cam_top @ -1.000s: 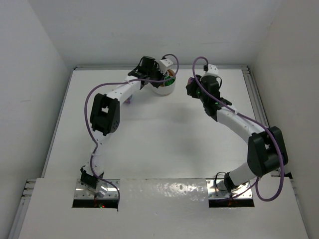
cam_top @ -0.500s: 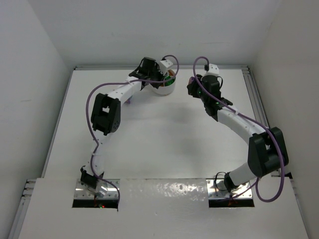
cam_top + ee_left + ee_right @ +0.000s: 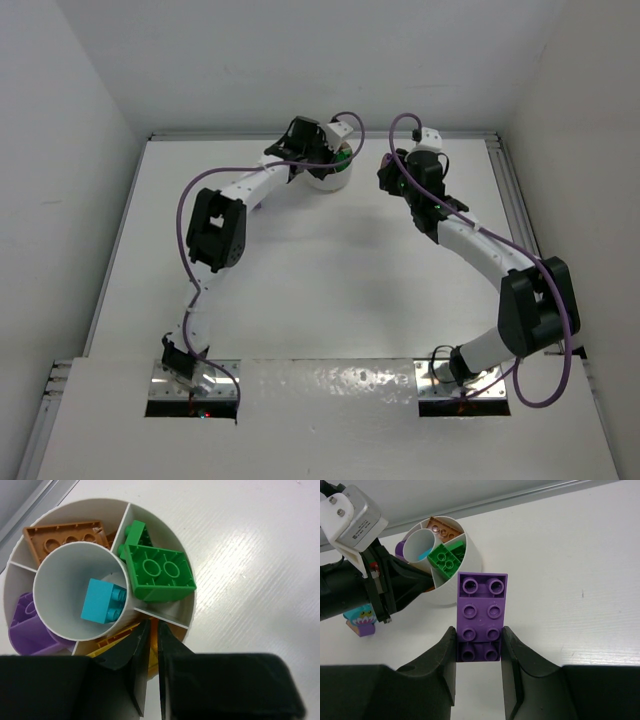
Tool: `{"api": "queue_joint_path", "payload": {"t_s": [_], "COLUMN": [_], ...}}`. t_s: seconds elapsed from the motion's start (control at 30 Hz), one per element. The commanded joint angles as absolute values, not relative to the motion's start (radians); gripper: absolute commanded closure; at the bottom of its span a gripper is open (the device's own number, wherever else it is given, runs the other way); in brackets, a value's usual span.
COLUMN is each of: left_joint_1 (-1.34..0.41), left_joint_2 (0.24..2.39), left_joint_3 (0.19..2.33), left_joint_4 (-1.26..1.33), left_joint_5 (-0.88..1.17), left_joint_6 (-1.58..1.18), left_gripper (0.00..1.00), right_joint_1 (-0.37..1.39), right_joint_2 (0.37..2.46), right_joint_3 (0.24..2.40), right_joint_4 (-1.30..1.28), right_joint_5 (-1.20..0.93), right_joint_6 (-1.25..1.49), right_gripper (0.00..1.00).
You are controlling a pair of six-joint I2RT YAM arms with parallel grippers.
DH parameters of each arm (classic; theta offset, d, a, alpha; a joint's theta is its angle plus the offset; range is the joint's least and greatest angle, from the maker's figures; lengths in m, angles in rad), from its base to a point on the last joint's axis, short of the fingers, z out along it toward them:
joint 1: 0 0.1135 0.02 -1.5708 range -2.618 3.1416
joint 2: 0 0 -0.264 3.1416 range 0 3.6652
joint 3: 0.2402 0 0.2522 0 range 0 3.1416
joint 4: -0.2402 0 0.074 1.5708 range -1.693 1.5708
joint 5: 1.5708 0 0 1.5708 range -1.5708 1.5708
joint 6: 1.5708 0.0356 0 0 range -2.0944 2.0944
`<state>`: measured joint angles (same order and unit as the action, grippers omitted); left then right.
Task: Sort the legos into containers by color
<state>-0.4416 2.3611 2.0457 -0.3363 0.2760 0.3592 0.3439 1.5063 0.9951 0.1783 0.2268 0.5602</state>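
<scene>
A white round dish [image 3: 466,575] on a white desk [image 3: 330,290] shows a bright green brick [image 3: 159,574], a tan-orange brick [image 3: 65,537], a teal-blue brick [image 3: 102,601], a purple brick [image 3: 25,630] and a sliver of a yellow piece [image 3: 106,649]. The long brick [image 3: 481,611] in the right tool [image 3: 480,636] is purple with two rows of round studs, and both that tool and the left tool [image 3: 150,637] are black. A small figure [image 3: 361,621] is teal on top with a white toothy grin and purple below, while the arms [image 3: 470,245] are white and black with purple cables [image 3: 182,225].
</scene>
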Motion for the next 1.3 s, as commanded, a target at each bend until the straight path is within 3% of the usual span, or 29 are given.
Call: {"api": "queue_joint_path", "payload": {"t_s": [0.0,0.43,0.8,1.27], "left_joint_1": [-0.460,-0.518,-0.523,-0.408], "left_joint_2": [2.362,2.398,2.356,2.250], "left_joint_3": [2.086,2.128,2.218,2.290], "left_joint_4": [-0.339,-0.267,-0.319,-0.405], "left_joint_5": [0.295,0.293,0.267,0.313], "left_joint_6": [0.328,0.238,0.212,0.038], "left_gripper": [0.90,0.85,0.62,0.59], "right_joint_1": [0.341,0.319,0.311,0.265], "right_joint_2": [1.470,1.396,1.388,1.436], "right_joint_3": [0.991,0.954,0.953,1.031], "right_joint_4": [0.213,0.190,0.196,0.166], "right_joint_5": [0.235,0.250,0.221,0.115], "right_joint_6": [0.551,0.480,0.488,0.496], "right_gripper": [1.00,1.00,1.00,1.00]}}
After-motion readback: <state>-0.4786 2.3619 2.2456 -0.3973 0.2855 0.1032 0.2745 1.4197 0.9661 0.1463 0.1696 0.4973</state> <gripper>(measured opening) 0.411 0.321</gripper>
